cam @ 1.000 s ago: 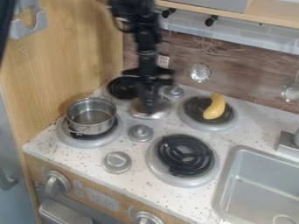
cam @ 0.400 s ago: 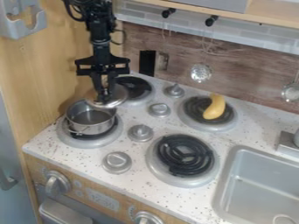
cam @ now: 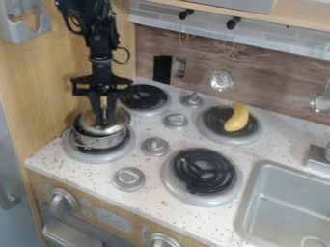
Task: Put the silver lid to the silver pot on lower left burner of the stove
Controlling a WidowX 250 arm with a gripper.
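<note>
Placing step in hand: gripper [cam: 103, 120] clamped on lid [cam: 115, 128] at pot [cam: 102, 141]; next, seat it level, then release

glossy metal lid [cam: 105, 128] and pot [cam: 103, 141], smooth wood panel [cam: 58, 72], speckled counter [cam: 151, 202].

The light is bright and soft. The white surface [cam: 277, 137] around the gripper [cam: 103, 119] looks bright, and the silver lid [cam: 107, 128] right under it has shiny spots. The brown wall [cam: 148, 43] behind it looks darker.
</note>
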